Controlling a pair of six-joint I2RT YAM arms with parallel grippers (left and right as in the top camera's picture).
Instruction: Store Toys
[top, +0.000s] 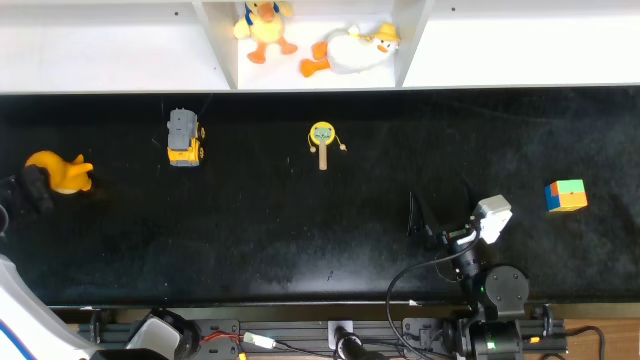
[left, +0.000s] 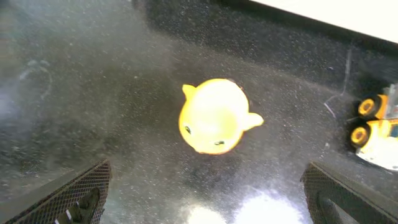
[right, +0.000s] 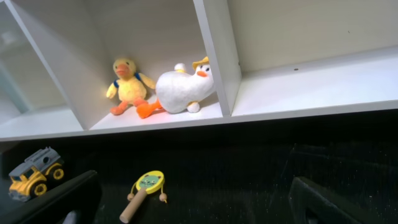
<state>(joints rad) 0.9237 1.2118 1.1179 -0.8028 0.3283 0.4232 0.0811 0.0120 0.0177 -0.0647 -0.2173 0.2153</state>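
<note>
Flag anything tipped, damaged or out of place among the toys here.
The white plush duck lies on its side in the middle shelf compartment, beside the upright yellow plush duck. Four toys sit loose on the black table: orange toy, truck, rattle and colour cube. Nothing looks damaged or spilled.

Black tabletop (top: 300, 240), matte with a fine light speckle, runs the full width. White shelf unit (top: 100, 50) sits along its far edge, touching it. Upright dividers (top: 229, 45) split it into open compartments, the middle one narrower than the two flanking it. Shelf floor sits just above tabletop level. Lit from above: bright glare patch (left: 261, 208) on the tabletop, soft shadows inside the compartments. Cable clutter (top: 300, 342) along the near edge, below the tabletop
</note>
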